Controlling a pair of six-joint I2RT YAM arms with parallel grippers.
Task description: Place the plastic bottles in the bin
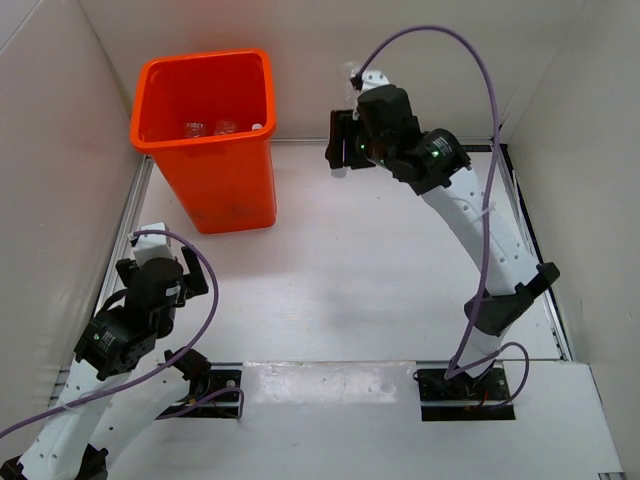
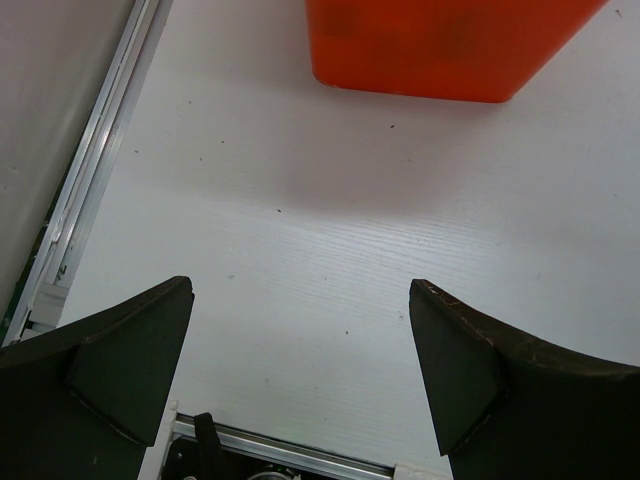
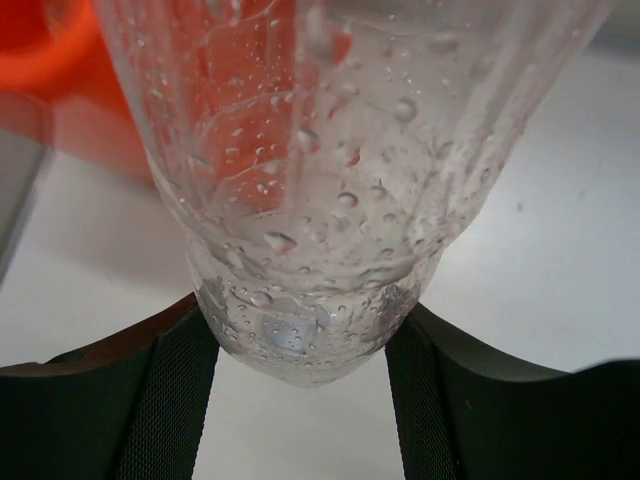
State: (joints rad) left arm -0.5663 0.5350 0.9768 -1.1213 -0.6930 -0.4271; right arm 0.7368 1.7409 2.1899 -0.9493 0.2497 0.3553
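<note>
My right gripper (image 3: 300, 335) is shut on a bare clear plastic bottle (image 3: 300, 180) wet with droplets, its fingers pressing on the narrow end. From above, the right gripper (image 1: 341, 150) hangs over the back of the table, to the right of the bin (image 1: 225, 185). The bright orange bin stands at the back left and shows behind the bottle in the right wrist view. Two clear bottles (image 1: 196, 129) lie in it. The left gripper (image 2: 300, 290) is open and empty, well above the table near the left front, with the bin's base (image 2: 440, 50) ahead of it.
White walls enclose the table on the left, back and right. A metal rail (image 2: 90, 190) runs along the left edge beside my left gripper. A purple cable (image 1: 480, 70) loops above the right arm. Both arm bases sit at the near edge.
</note>
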